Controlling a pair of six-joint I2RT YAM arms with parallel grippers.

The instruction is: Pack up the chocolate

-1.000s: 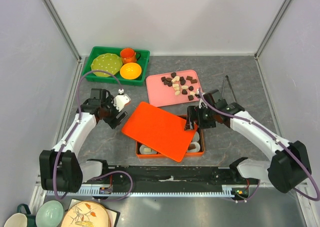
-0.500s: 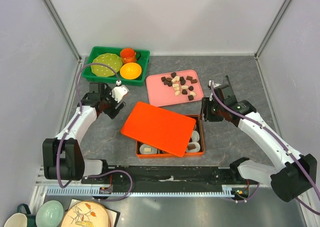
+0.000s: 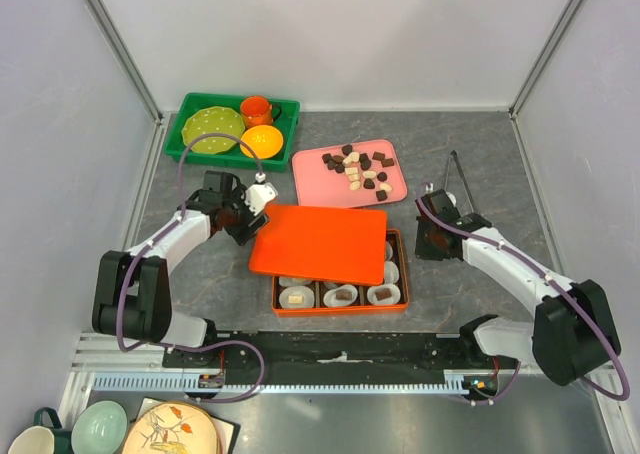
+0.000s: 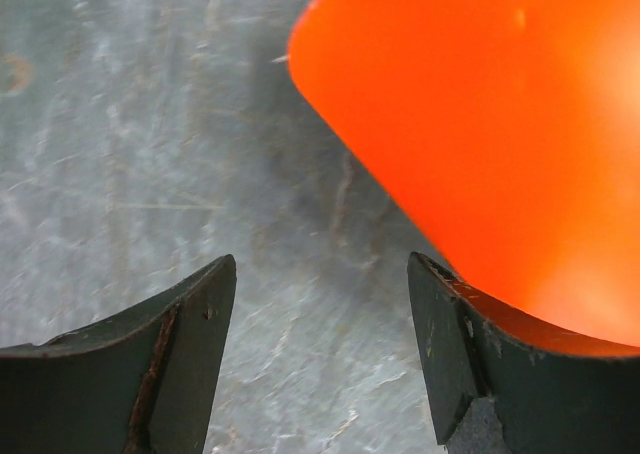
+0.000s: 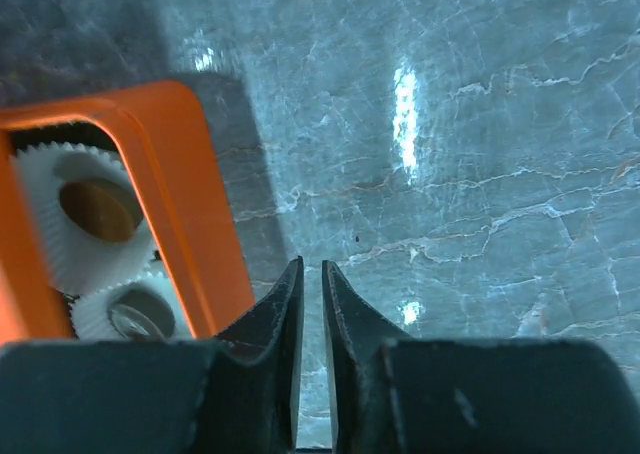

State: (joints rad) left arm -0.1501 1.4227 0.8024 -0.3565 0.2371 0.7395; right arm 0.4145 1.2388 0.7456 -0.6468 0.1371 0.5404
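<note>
The left hand, spread, sits at the lid's left corner, seemingly to square it over the box, the right hand nearly pressed together, empty; loose chocolate lies on the far tray.

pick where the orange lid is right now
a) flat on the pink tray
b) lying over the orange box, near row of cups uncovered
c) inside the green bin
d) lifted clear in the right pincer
b, the orange lid lies across the orange box, with three paper cups showing along its near edge.
</note>
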